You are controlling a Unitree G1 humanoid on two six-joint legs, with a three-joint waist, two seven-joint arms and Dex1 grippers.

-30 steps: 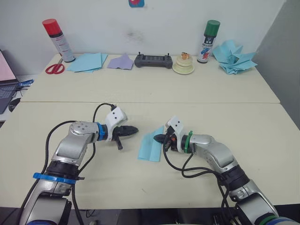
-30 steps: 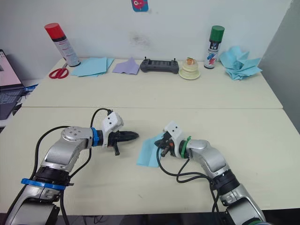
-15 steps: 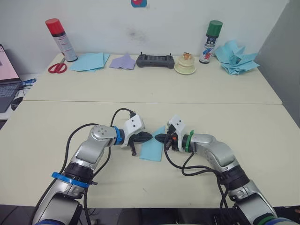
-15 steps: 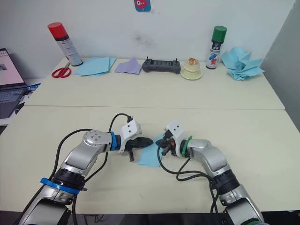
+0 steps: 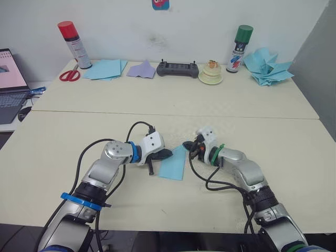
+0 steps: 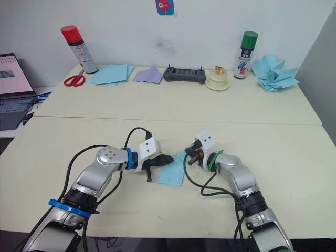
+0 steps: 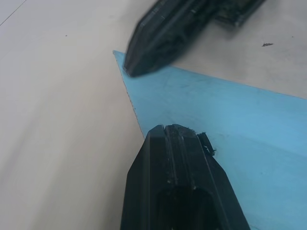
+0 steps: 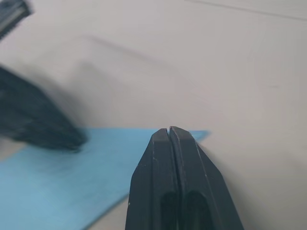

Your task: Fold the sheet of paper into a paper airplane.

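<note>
Pressing sheet of paper (image 5: 173,165): left gripper (image 5: 167,153) & right gripper (image 5: 186,145), both closed.

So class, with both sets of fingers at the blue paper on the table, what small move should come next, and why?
Probably move the right gripper while the left one stays still on the sheet of paper. Its shut fingers rest on the paper's edge, the right gripper, also shut, sits at the far corner, and the paper lies flat, not yet a plane.

Two spray cans: one red-capped (image 5: 73,45), one green-capped (image 5: 240,48). One each: red-handled scissors (image 5: 69,75), black handheld controller (image 5: 178,69), open laptop (image 5: 11,79), lilac paper piece (image 5: 141,69), folded light blue sheet of paper (image 5: 173,164). One flat stack of light blue sheets (image 5: 103,69), one heap of light blue paper planes (image 5: 269,67).
</note>
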